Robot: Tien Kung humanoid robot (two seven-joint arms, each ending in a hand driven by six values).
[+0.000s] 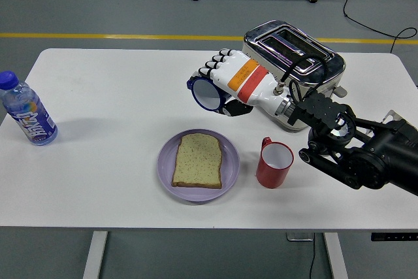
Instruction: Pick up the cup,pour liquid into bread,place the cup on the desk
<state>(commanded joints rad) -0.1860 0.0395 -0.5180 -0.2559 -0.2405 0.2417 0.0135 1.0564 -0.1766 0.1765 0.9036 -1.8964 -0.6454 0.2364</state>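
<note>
My right hand (228, 86) is shut on a blue cup (208, 93) with a white inside. It holds the cup tipped on its side, mouth toward the camera, above the table behind the plate. A slice of bread (198, 160) lies on a purple plate (167, 168) below and in front of the cup. The cup hangs above the plate's far edge, not over the bread's middle. No liquid shows.
A red mug (272, 163) stands upright right of the plate, under my right forearm. A silver toaster (294, 53) stands behind my hand. A water bottle (27, 110) stands at the left edge. A metal rack (390, 127) sits at the right.
</note>
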